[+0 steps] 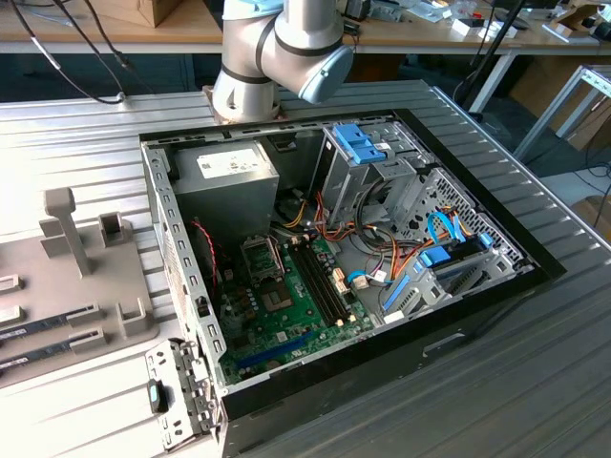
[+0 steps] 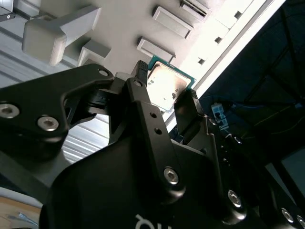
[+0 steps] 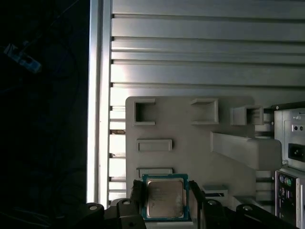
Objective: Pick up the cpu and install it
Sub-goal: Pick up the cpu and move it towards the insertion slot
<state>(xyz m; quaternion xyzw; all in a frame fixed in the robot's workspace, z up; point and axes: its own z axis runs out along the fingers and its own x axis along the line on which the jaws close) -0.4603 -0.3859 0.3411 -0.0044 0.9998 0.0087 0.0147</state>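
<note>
My black fingers [image 2: 143, 102] pinch the small flat square cpu [image 2: 164, 86] by two opposite edges, above the pale grey plastic parts tray [image 2: 124, 24]
The first wrist view looks down on the cpu [image 3: 164, 198], showing its silvery metal lid and thin green circuit-board rim between my fingers [image 3: 136, 195], with the tray [image 3: 190, 143] on the ribbed aluminium bench [image 3: 190, 47]; the exterior view adds my grey arm [image 1: 277, 48] at the far end of the open black computer case [image 1: 477, 305], green motherboard [image 1: 286, 329] inside

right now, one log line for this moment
claw astride cpu | cpu at grey holder tray | grip unclear | not in computer case yet
</note>
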